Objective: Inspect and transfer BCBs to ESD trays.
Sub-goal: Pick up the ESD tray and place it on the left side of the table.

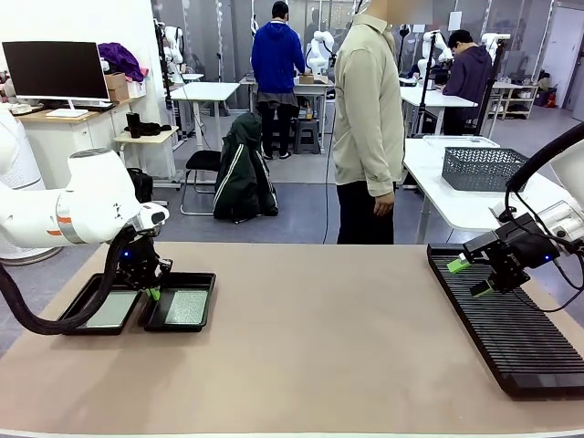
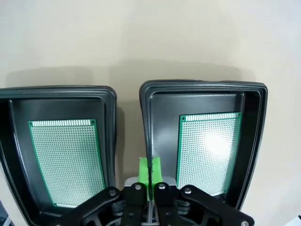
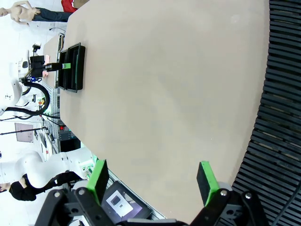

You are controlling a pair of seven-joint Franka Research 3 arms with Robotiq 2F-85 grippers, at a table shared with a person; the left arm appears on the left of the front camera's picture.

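Two black ESD trays lie side by side at the table's left: the left tray (image 1: 80, 308) (image 2: 61, 89) and the right tray (image 1: 203, 294) (image 2: 202, 85). A green BCB lies flat in each, one in the left tray (image 1: 111, 310) (image 2: 66, 160) and one in the right tray (image 1: 185, 307) (image 2: 209, 150). My left gripper (image 1: 151, 291) (image 2: 150, 172) is shut on the left rim of the right tray, holding it. My right gripper (image 1: 471, 278) (image 3: 153, 181) stands open and empty above the near-left part of the black slotted rack (image 1: 511, 319) (image 3: 282, 94).
A person (image 1: 368, 119) stands at the far edge of the table, arms down. A grey mesh basket (image 1: 482, 168) sits on a white table behind the rack. The tan tabletop (image 1: 319, 338) stretches bare between trays and rack.
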